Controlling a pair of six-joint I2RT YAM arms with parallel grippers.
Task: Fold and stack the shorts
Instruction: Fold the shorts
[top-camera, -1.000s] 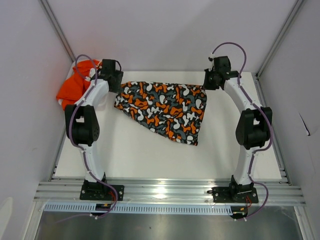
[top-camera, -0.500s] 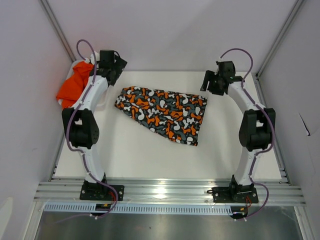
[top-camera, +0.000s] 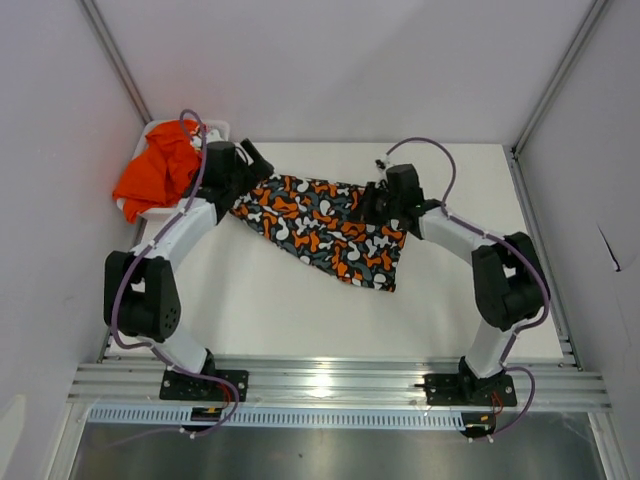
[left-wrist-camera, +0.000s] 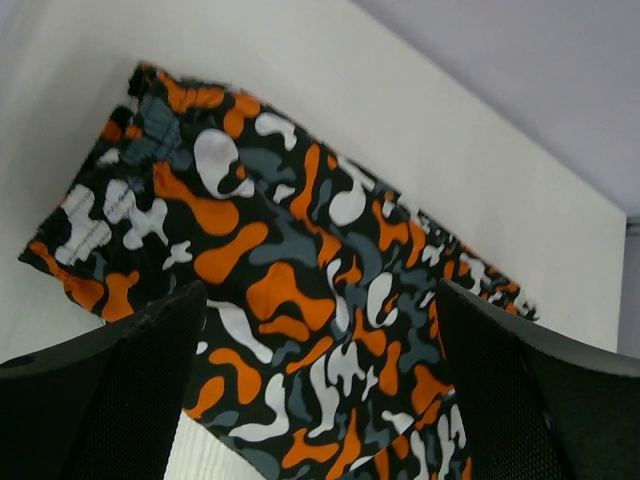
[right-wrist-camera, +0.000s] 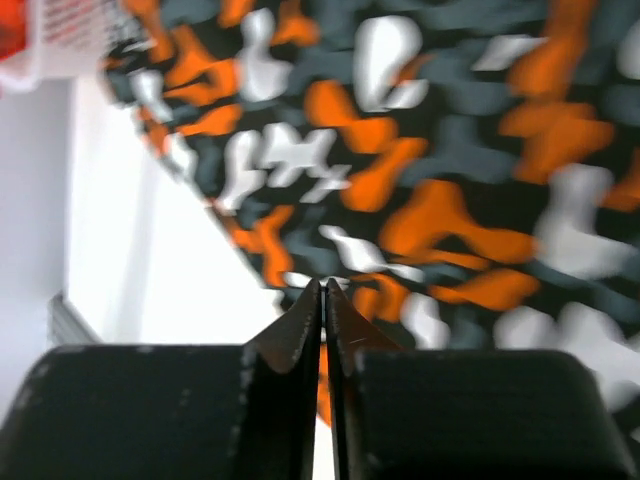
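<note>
The patterned shorts (top-camera: 325, 225) lie spread flat on the white table, a wedge of orange, black, white and grey blotches. They fill the left wrist view (left-wrist-camera: 300, 290) and the right wrist view (right-wrist-camera: 430, 150). My left gripper (top-camera: 252, 165) hovers over their back left corner, jaws wide open and empty (left-wrist-camera: 320, 400). My right gripper (top-camera: 378, 202) is over their right part, fingers pressed together with nothing between them (right-wrist-camera: 323, 287). The plain orange shorts (top-camera: 160, 170) sit bunched in the basket at the back left.
The white mesh basket (top-camera: 218, 128) stands in the back left corner against the wall; its edge shows in the right wrist view (right-wrist-camera: 50, 45). Enclosure walls close in at the back and both sides. Bare table (top-camera: 280, 310) lies in front of the shorts.
Both grippers left the shorts' back corners, lifted away, then came back over the cloth. The right gripper moved left onto its right part. The shorts settled flat, slightly nearer.
</note>
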